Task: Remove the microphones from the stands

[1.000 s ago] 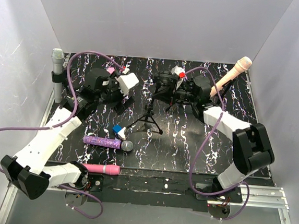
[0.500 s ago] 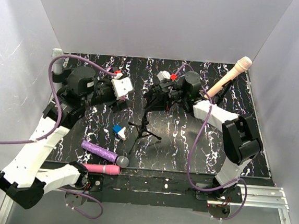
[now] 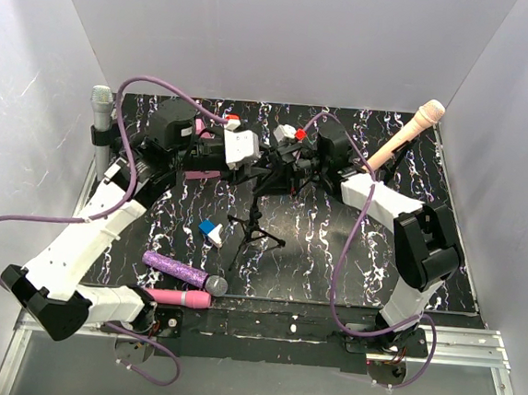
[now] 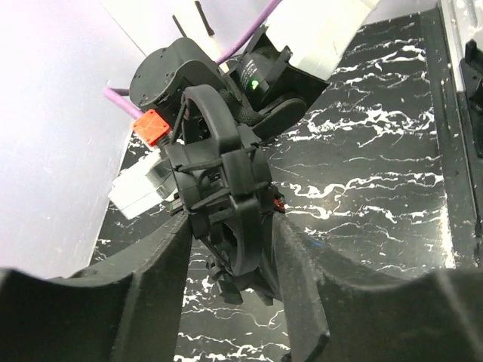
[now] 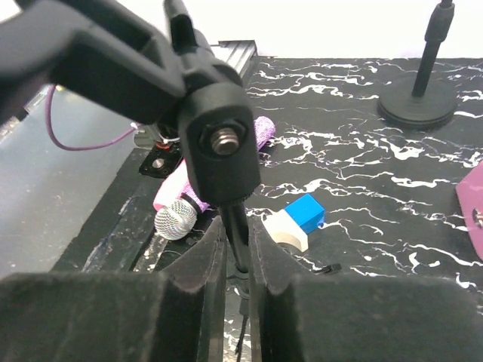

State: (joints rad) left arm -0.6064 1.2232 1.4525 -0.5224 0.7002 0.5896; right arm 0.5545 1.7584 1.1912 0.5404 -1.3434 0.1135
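A small black tripod stand [image 3: 256, 226] is at mid-table, and its clip [image 4: 223, 175] holds no microphone. My left gripper [image 3: 264, 157] [image 4: 232, 223] is closing on that clip from the left. My right gripper [image 3: 272, 169] [image 5: 238, 235] is shut on the stand's thin pole [image 5: 236, 223] just below the clip joint. A purple glitter microphone [image 3: 180, 270] [image 5: 178, 219] and a pink microphone [image 3: 181, 297] lie near the front edge. A grey microphone [image 3: 101, 107] sits in a stand at the far left. A peach microphone [image 3: 411, 129] sits tilted in a stand at the far right.
A small blue and white block [image 3: 210, 232] [image 5: 293, 223] lies just left of the tripod's legs. The round base [image 5: 417, 105] of the left stand shows in the right wrist view. White walls close the table on three sides. Purple cables loop over both arms.
My left gripper has swung right to the tripod's clip and is closing on it. The right gripper moved left onto the pole. The tripod and purple microphone shifted toward the front.
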